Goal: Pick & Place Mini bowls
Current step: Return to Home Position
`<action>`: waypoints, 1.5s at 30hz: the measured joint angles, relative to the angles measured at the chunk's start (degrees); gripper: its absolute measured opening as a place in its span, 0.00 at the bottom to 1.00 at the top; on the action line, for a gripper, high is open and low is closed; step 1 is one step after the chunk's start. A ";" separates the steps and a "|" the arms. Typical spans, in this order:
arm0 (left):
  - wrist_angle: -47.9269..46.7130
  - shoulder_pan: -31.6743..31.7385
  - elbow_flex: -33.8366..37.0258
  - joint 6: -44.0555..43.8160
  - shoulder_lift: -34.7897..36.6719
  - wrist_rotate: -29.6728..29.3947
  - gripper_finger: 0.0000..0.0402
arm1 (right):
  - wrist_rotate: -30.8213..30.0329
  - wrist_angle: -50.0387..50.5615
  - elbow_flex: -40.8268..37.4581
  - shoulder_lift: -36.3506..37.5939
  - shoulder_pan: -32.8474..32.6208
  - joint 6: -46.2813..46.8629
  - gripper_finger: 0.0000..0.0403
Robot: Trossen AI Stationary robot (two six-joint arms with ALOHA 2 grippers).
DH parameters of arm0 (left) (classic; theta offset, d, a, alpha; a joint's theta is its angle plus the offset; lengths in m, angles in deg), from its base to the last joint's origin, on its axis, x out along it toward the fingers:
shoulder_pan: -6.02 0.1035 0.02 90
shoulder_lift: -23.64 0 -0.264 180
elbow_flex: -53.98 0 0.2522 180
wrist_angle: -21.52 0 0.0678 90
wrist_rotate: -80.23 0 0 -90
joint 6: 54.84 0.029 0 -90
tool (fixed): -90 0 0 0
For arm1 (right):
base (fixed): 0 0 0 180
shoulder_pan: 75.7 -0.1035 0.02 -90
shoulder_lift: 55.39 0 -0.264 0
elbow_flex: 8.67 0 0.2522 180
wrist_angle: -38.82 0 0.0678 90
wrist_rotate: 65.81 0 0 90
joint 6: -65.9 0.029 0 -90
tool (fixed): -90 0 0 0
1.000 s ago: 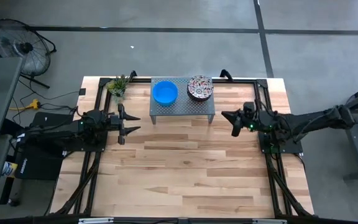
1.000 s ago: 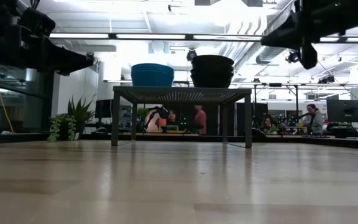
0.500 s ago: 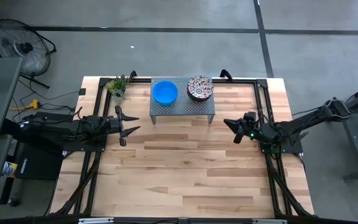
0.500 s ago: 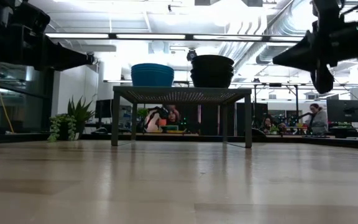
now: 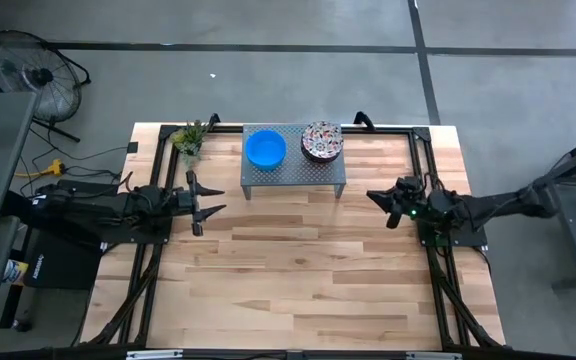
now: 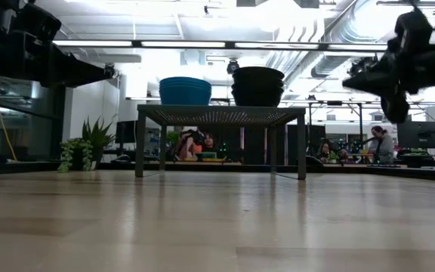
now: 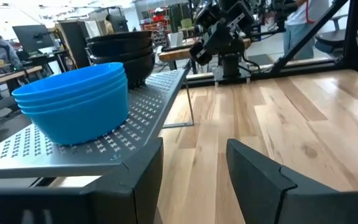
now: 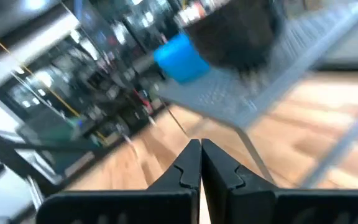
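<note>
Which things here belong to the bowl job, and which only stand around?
Job: stack of blue bowls and stack of patterned bowls, both on the metal shelf; left gripper, open, left of the shelf; right gripper, shut, right of it.
Lying about: potted plant, left of the shelf; fan, off the table.

Stacked blue bowls [image 7: 73,102] on perforated shelf [image 7: 151,115], dark bowls [image 7: 124,53] behind; left gripper [image 7: 193,148], fingers parted

Table [image 5: 298,270] bears plant [image 5: 190,138] and shelf [image 5: 293,172] holding blue bowls [image 5: 265,149], patterned bowls [image 5: 321,140].
</note>
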 joint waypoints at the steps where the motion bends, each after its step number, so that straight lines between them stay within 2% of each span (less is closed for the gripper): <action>1: -0.21 0.00 0.00 0.04 -0.03 0.00 0.43 | 1.31 3.72 0.00 2.03 0.94 0.80 0.00; 5: -1.00 0.00 0.00 0.06 0.01 0.00 0.43 | 7.06 7.12 0.58 7.08 4.18 -1.42 0.00; 9: -1.49 0.00 0.00 0.15 -0.01 -0.01 0.43 | 12.54 8.11 0.61 8.65 6.56 -6.64 0.00; 14: -2.51 0.00 0.00 -0.86 -0.01 0.28 0.43 | 19.84 9.25 0.61 8.12 7.84 -20.39 0.00; 16: -3.01 0.00 0.00 -0.88 -0.01 0.28 0.43 | 20.13 9.31 0.61 8.14 8.00 -22.54 0.00; 22: -2.90 0.00 0.00 -0.91 -0.01 0.31 0.43 | 20.24 9.35 0.61 8.14 8.00 -20.83 0.00; 28: -2.91 0.00 0.00 -0.93 -0.01 0.33 0.43 | 20.02 9.35 0.61 8.14 8.00 -27.03 0.00; 45: -2.90 0.02 0.00 -1.04 -0.01 0.36 0.43 | 19.78 8.71 0.50 8.14 8.00 -26.82 0.00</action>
